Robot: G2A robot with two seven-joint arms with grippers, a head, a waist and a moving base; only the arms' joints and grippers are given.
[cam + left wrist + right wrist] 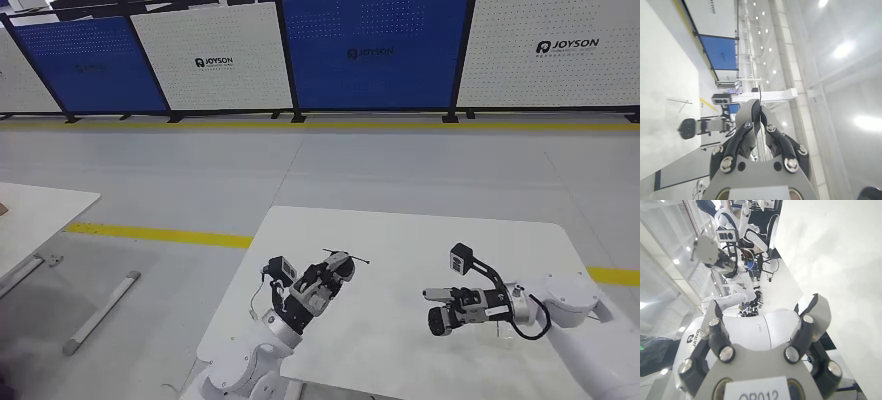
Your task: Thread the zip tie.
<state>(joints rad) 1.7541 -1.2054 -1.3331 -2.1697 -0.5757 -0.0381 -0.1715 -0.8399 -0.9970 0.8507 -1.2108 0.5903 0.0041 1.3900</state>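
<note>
One zip tie [759, 92], left hand [759, 109] clamped

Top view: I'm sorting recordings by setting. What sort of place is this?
Probably a robotics test floor in a large industrial hall. Blue and white partition panels fence the area, a yellow line marks the grey floor, and the left wrist view shows rows of ceiling lamps.
</note>
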